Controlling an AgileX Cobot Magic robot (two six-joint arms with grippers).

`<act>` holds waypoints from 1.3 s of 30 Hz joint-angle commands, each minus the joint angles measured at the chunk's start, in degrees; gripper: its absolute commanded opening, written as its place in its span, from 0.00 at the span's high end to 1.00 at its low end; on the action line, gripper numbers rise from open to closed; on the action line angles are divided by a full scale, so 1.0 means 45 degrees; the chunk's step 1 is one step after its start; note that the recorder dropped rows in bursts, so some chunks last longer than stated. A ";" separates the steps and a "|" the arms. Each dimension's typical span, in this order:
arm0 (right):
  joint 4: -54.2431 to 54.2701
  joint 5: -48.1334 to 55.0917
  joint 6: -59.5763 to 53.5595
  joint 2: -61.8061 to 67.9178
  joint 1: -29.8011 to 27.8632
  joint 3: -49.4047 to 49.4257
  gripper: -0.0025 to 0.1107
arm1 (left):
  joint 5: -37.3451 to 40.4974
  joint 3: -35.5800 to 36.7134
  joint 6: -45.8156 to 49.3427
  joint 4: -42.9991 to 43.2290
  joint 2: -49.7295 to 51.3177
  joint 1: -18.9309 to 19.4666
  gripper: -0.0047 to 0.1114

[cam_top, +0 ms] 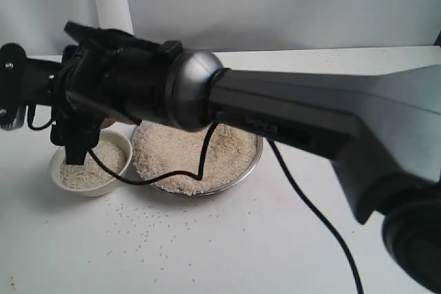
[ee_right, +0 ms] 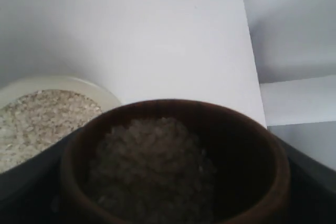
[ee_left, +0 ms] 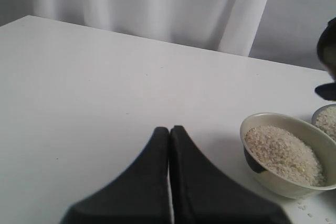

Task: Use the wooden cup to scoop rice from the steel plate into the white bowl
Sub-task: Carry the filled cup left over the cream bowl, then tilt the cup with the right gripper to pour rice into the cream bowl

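**A:** White table [cam_top: 275, 253], white curtain [ee_left: 157, 3] behind it. What's on there?

**B:** Steel plate [cam_top: 251, 166] mid-table, heaped w/ rice [cam_top: 172, 149]. White bowl [cam_top: 93, 191] sits just beside it, on the side twd the table's left edge. Can't tell if the rims touch. Bowl's got a good layer of rice in it too.

**A:** And the wooden cup?

**B:** Wooden cup [ee_right: 275, 171] is off the table, in the R gripper [cam_top: 81, 139], up over the bowl. R wrist cam shows grains inside the cup, below its rim. Ext. cam hides most of the cup behind the R arm [cam_top: 310, 111], so can't tell its tilt.

**A:** Jaws?

**B:** R gripper is clamped on the cup, w/ dark fingers [ee_right: 26, 182] on either side of it. L gripper [ee_left: 169, 129] is pressed together, nothing btwn the tips. It's over bare table, w/ the bowl near it.

**A:** Any mess?

**B:** Loose grains [cam_top: 145, 228] are scattered on the table in front of the bowl & plate. Black cable [cam_top: 204, 156] loops down from the R arm onto the plate's rice. Another run trails off twd the near edge.
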 commanded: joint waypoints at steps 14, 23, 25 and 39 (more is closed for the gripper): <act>-0.3996 0.0731 -0.0785 0.1162 0.0169 -0.0212 0.98 | -0.0085 0.0008 -0.0028 -0.0063 0.0097 -0.0014 0.96; -0.4614 0.0922 -0.2563 0.1557 0.0169 -0.0212 0.98 | -0.0085 0.0008 -0.0028 -0.0063 0.0097 -0.0014 0.96; -0.4911 0.0922 -0.2811 0.1557 0.0169 -0.0212 0.98 | -0.0085 0.0008 -0.0028 -0.0063 0.0097 -0.0014 0.96; -0.6666 0.0970 -0.3149 0.1639 0.0169 -0.0212 0.98 | -0.0085 0.0008 -0.0028 -0.0063 0.0097 -0.0014 0.96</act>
